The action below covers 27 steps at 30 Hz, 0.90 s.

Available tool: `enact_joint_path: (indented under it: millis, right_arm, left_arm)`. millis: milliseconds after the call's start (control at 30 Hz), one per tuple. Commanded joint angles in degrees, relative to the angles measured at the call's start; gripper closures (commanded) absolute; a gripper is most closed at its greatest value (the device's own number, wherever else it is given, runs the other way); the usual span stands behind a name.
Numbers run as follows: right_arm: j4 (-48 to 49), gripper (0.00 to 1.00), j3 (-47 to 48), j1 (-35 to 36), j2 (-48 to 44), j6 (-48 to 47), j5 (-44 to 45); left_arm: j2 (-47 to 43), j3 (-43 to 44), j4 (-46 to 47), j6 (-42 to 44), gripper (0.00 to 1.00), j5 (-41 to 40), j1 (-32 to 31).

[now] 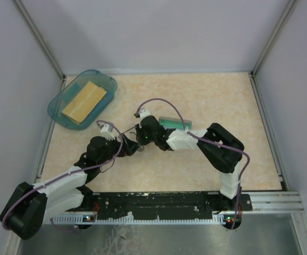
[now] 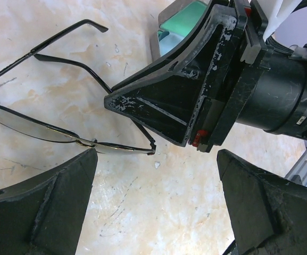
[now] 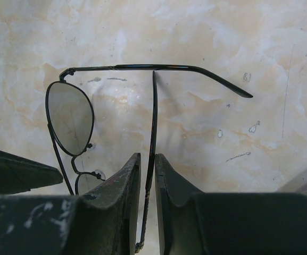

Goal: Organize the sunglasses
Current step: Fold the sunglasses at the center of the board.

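1. Count: one pair of sunglasses (image 2: 25,122), thin dark wire frame, two near-clear lenses, two long temple arms, both swung out.
2. Count: two robot arms, left arm (image 1: 63,180) and right arm (image 1: 222,149). Their tips meet near the middle of the table (image 1: 222,101).
3. Count: one blue tray (image 1: 57,109), one tan block (image 1: 84,101), one case (image 1: 172,121) with green lining.
4. Containers: the tray sits at the far left corner of the table. The tan block lies flat inside it, and nothing else shows in it.
5. Containers: the case lies just beyond the right arm's wrist with its green lining showing. The arm hides much of it, so I cannot tell what it holds.
6. Sunglasses position: on the bare table top between the two grippers, outside both containers and well apart from the tray. I cannot tell whether any part of them is lifted off the surface.
7. Right gripper (image 3: 147,159): fingers narrow and pinched on one temple arm, which runs straight through the slit between them. The other temple arm stretches free across the table.
8. Left gripper (image 2: 157,155): fingers spread wide and holding nothing. One finger is just beside the front rim of the frame, and the other stands off on the far side of the right gripper.
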Motion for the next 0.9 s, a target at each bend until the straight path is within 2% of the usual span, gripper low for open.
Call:
enact_joint_path:
  millis: [0,467,867]
  right_arm:
    - [1.97,0.82,2.55,0.75,-0.23,-0.17,-0.19]
    - [2.52,0.82,2.33,0.76,0.08,-0.04,-1.41]
    - [3.07,0.82,1.94,0.75,0.29,0.18,-2.29]
  left_arm:
    - [-0.17,0.28,-0.18,0.73,0.01,-0.15,-0.20]
    - [3.42,1.41,2.17,0.89,0.01,0.23,-0.25]
    - [2.39,1.87,1.72,1.17,0.01,-0.22,-0.20]
